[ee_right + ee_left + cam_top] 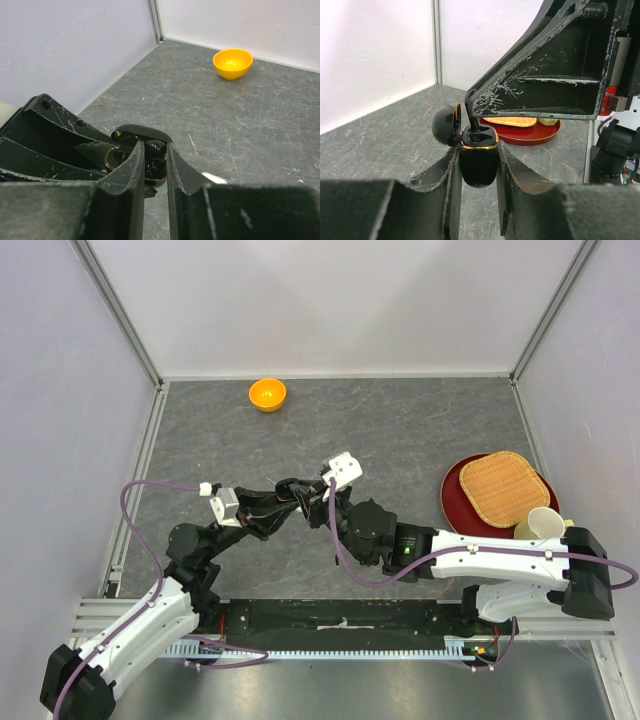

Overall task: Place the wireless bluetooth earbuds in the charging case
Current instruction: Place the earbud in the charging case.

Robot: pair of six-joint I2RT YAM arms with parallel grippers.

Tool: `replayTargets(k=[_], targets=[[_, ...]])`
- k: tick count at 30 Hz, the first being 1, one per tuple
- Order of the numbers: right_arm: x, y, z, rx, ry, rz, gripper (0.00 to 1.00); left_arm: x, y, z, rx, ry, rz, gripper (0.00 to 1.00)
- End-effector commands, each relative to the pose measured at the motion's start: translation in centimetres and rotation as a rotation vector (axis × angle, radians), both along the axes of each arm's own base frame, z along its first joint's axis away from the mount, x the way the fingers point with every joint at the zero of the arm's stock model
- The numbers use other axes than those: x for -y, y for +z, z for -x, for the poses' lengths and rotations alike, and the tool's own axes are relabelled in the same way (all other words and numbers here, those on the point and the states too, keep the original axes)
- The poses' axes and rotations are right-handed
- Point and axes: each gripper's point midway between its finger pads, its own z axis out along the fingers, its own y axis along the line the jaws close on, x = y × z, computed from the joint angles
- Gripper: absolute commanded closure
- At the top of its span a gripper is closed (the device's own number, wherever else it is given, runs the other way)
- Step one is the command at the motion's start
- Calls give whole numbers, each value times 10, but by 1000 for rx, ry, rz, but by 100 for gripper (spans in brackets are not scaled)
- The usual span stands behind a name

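**Top external.** My left gripper (292, 494) and right gripper (320, 502) meet tip to tip over the middle of the table (420, 430). What lies between them is hidden.

**Left wrist.** My left fingers (440, 190) are clamped tight on the upright charging case (478, 162), its lid (445, 125) swung open sideways. A black earbud (479, 134) lies at its mouth, and my right fingertip reaches down to it.

**Right wrist.** My right fingers (127, 170) stand a narrow slit apart over the open case. I cannot tell whether they grip anything. The orange bowl (232, 62) is well apart.

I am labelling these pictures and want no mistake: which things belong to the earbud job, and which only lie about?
Job: charging case, lid open, clamped in left gripper; black earbud at its opening.
Lying about: orange bowl; red plate; woven mat; cream cup.
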Motion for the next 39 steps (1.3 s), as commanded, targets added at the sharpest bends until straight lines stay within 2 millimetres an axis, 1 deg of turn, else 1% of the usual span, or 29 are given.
replayTargets(k=[1, 16, 27, 30, 32, 35, 39], targets=[[-20, -4, 18, -12, 115, 40, 100, -11, 25, -10, 33, 82, 79, 98], [-26, -8, 20, -12, 126, 89, 100, -14, 22, -15, 20, 112, 79, 98], [-29, -6, 21, -21, 133, 103, 100, -13, 22, -12, 35, 101, 71, 98], [-26, -7, 18, -22, 110, 110, 100, -14, 24, -11, 47, 102, 70, 98], [-20, -6, 13, -28, 67, 99, 100, -14, 24, -9, 59, 99, 64, 98], [-13, 0, 10, -29, 30, 75, 100, -13, 22, -5, 84, 84, 46, 98], [-5, 13, 8, -30, 18, 35, 100, -11, 18, 1, 110, 65, 16, 98]])
